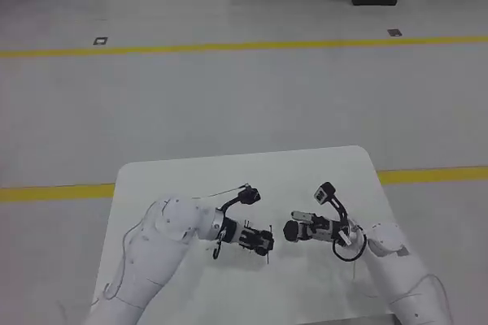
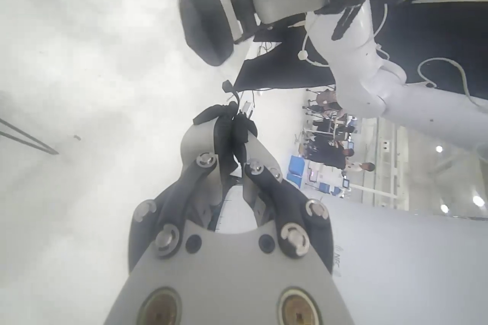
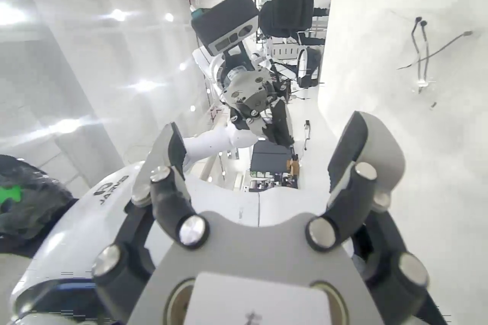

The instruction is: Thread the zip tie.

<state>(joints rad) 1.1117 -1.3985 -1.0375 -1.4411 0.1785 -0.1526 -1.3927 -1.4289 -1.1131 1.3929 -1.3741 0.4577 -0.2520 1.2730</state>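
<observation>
My left gripper [image 2: 230,122] is shut on a thin black zip tie [image 2: 228,88], whose small head sticks out just past the fingertips. It hovers over the middle of the white table [image 1: 228,175], shown in the top view as the left gripper [image 1: 265,241]. My right gripper [image 3: 263,147] is open with nothing between its fingers. It faces the left gripper [image 3: 267,120] from a short gap away. In the top view the right gripper [image 1: 291,231] sits just right of the left one. The left wrist view shows one of the right gripper's dark fingertips beyond the tie's head.
A few more thin dark zip ties [image 3: 419,48] lie loose on the table surface to one side of the grippers. Two thin dark tie tips [image 2: 28,140] lie on the table. The floor beyond the table has yellow lines [image 1: 244,46].
</observation>
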